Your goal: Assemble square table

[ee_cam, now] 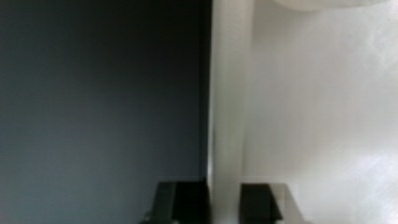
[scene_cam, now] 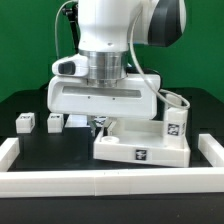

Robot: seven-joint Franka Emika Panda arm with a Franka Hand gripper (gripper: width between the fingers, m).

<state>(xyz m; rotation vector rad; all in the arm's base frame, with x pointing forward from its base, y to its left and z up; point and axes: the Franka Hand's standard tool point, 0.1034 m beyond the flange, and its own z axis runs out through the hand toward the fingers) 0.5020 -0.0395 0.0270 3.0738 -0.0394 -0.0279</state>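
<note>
Exterior view: I see the white square table panel (scene_cam: 140, 150) on the black desk (scene_cam: 50, 145), right of centre, just behind the near rail (scene_cam: 100, 183). Small tagged legs (scene_cam: 24, 122) stand on the exterior view's left. Wrist view: my tool (ee_cam: 221, 198) is clamped on the panel's thin rim, one dark finger on each side.

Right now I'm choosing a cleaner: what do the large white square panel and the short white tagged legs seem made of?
Large white square panel: probably moulded plastic, smooth matte white with thick even edges. Short white tagged legs: likely the same plastic, same flat white; too small to be sure.
</note>
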